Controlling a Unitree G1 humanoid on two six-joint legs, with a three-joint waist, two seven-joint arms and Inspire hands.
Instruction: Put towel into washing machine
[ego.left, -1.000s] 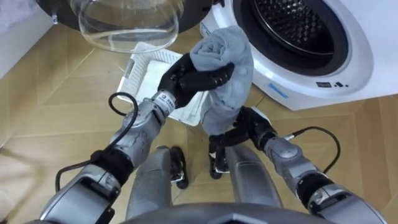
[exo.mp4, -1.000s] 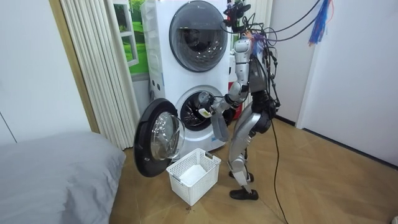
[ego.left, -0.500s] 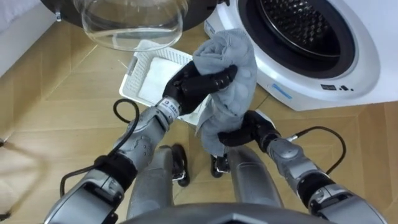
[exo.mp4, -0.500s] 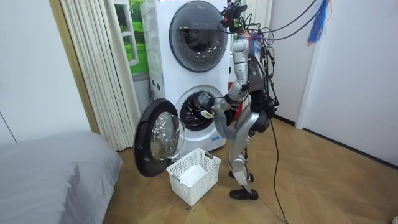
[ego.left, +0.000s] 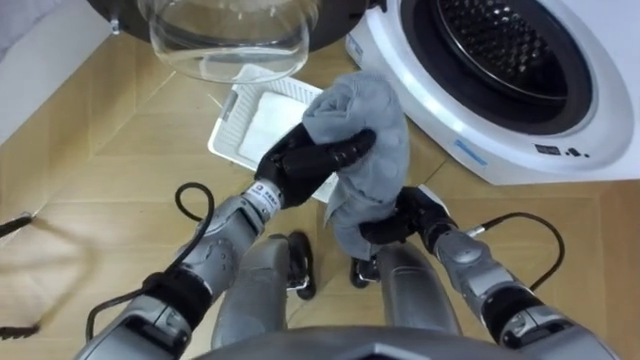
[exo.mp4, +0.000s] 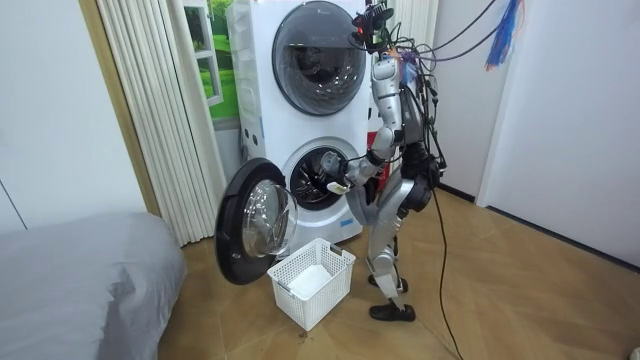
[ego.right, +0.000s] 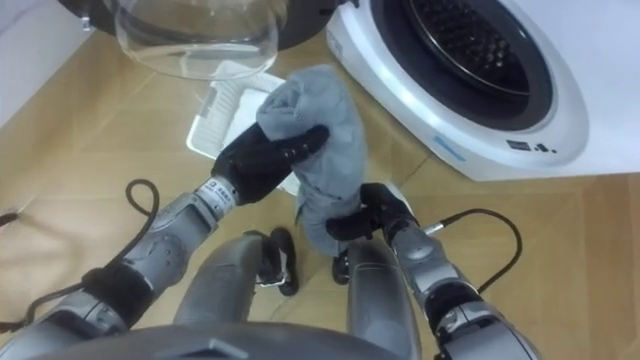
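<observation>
Curls fingers (ego.left: 352, 148) of left hand (ego.left: 298, 165) round bunched grey towel (ego.left: 375, 165); pinches its lower end with right hand (ego.left: 408, 215), near open washing machine (ego.left: 560, 130).

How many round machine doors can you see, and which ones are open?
2. The upper door is shut. The lower door is swung open toward the room view's left, next to the white basket. None looks hidden.

Washer (ego.left: 440, 110): ahead, to the right.
Door (ego.left: 225, 35): open, left of washer.
Basket (ego.left: 245, 125): on floor, below door.
Towel (ego.left: 370, 160): before washer, left hand (ego.left: 310, 160) gripping its top, right hand (ego.left: 400, 215) its bottom.
</observation>
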